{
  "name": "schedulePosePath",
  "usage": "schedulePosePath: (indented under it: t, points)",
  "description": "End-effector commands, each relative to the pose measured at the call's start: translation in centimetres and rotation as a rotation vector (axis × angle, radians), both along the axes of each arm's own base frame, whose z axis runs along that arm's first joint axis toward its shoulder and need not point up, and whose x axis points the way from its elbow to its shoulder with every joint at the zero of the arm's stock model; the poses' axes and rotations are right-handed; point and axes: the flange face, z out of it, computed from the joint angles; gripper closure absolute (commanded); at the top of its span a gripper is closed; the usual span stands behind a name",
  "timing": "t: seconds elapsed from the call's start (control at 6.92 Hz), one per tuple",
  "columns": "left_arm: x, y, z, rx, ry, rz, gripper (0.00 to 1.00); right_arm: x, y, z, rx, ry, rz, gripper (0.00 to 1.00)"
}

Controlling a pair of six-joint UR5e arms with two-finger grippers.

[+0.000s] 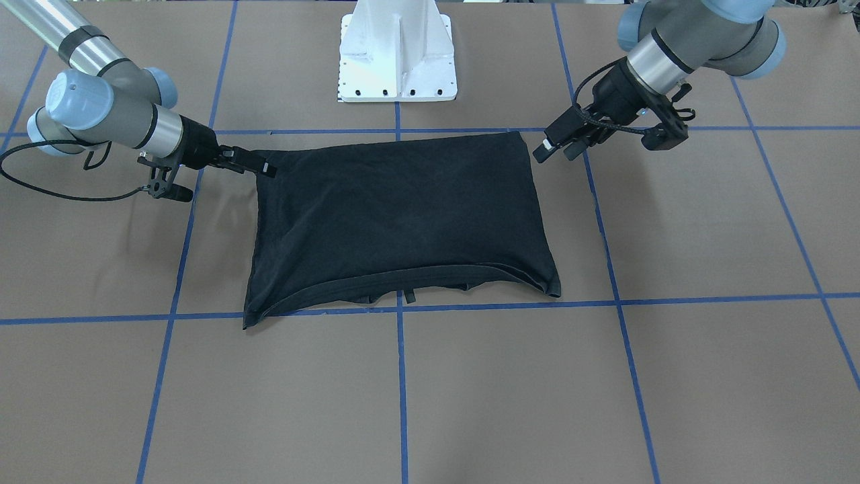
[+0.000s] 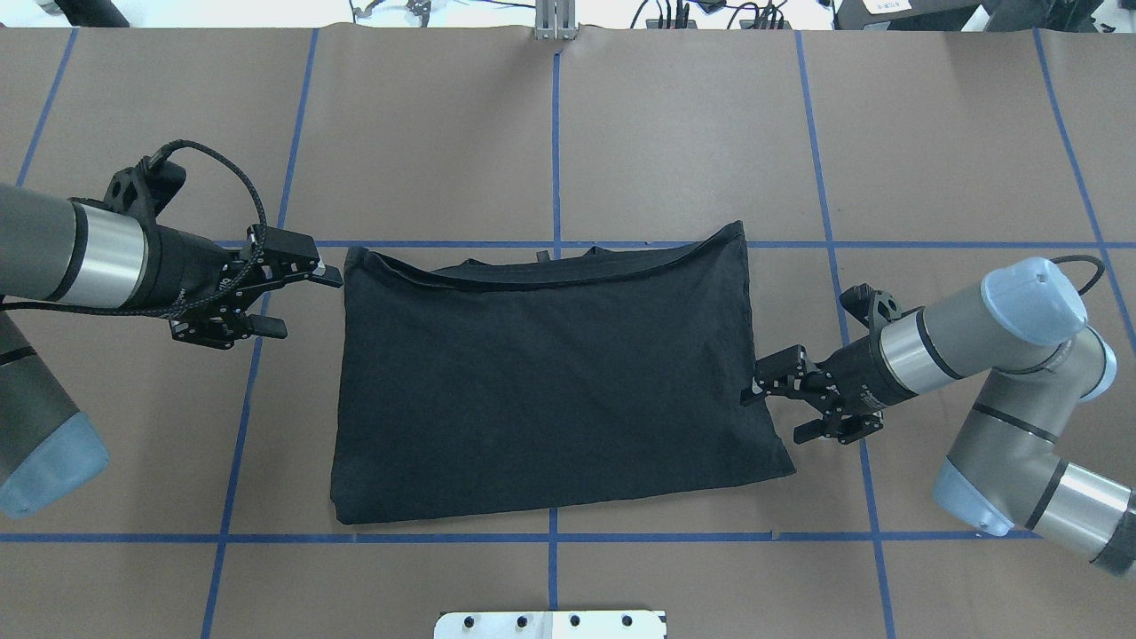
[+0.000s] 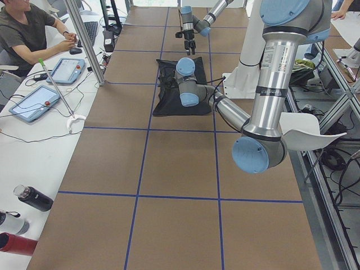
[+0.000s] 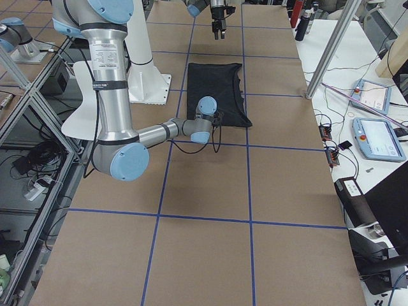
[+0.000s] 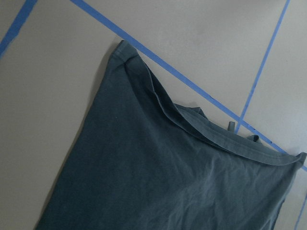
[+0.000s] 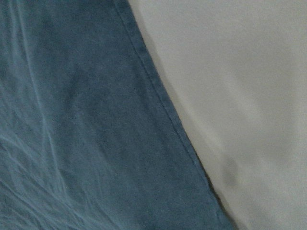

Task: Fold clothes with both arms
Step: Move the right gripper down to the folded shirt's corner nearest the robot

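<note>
Two grey metal jointed robot arms with light-blue joint caps, the left arm and the right arm, reach from opposite sides toward one black cotton T-shirt. The T-shirt lies flat on the brown paper-covered table, folded into a rough rectangle with only plain black cloth showing. It lies across the middle blue tape line, in front of the white pedestal base. On the side far from the robot the edge of the upper layer makes a curve, and a narrow strip of the lower layer shows there.

The black two-finger left end effector is released: its fingers stand wide apart with nothing between them. It hangs above the table just beside the left edge of the T-shirt, and the left wrist view looks down on the cloth from some height.

The black two-finger right end effector is low at the right edge of the T-shirt. Its fingers are also spread, so it is released. One fingertip reaches the hem, and the right wrist view shows this stitched hem very close.

On the white side table in the exterior left view are three bottles: a black bottle, a pale bottle and a red bottle. What they contain cannot be seen. A person in a dark shirt sits at this table.
</note>
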Motion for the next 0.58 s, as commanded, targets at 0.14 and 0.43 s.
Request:
schedulePosePath:
  t: [0.14, 0.43]
  points:
    - [-0.11, 0.1, -0.45, 0.013, 0.006, 0.001, 0.0, -0.49, 2.0, 1.56, -0.014, 0.026, -0.028, 0.02]
    - [-0.12, 0.11, -0.36, 0.015, 0.003, 0.002, 0.0, -0.73, 2.41, 1.49, -0.013, 0.024, -0.037, 0.12]
